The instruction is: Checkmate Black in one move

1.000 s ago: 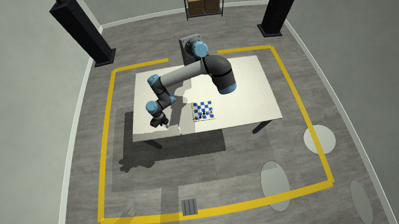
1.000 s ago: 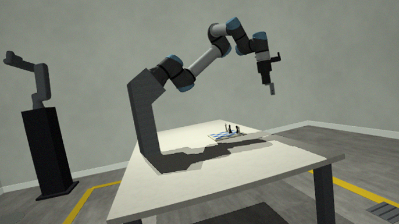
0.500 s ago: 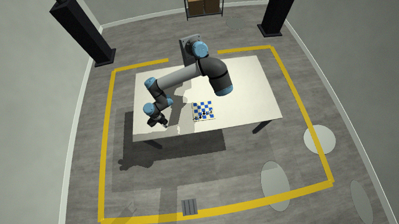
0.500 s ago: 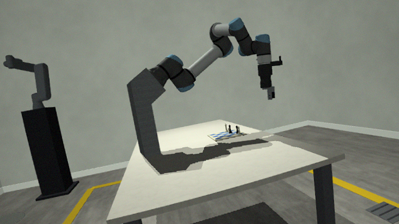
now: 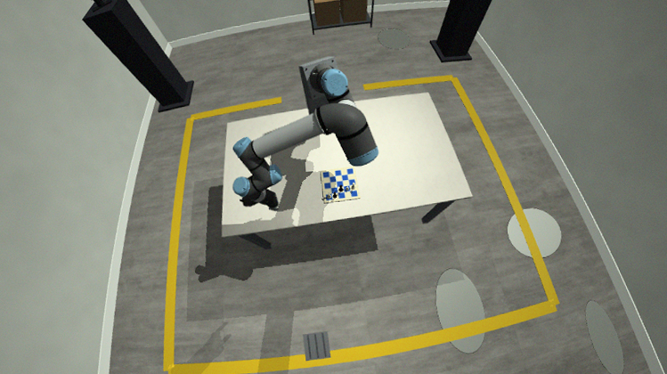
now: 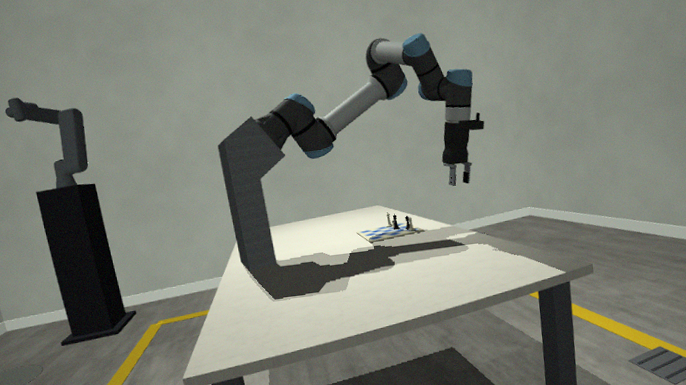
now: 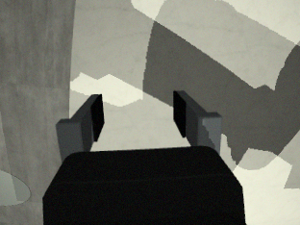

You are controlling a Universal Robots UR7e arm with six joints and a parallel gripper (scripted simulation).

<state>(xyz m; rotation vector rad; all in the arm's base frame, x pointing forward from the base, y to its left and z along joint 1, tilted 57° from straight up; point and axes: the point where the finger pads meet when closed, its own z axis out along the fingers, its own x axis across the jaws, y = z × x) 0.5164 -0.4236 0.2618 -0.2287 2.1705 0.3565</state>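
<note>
A small blue-and-white chessboard lies on the white table near its front edge; it also shows in the exterior view. A few small pieces stand in its front row: dark ones and a pale one; they are too small to name. My gripper hangs high above the table, well off to one side of the board, over the table's edge. Its fingers are wide open with nothing between them. The wrist view shows only table top, shadow and floor, not the board.
The arm's grey mount stands at the table's back edge. A yellow floor line rings the table. Two black pillars and a shelf stand far behind.
</note>
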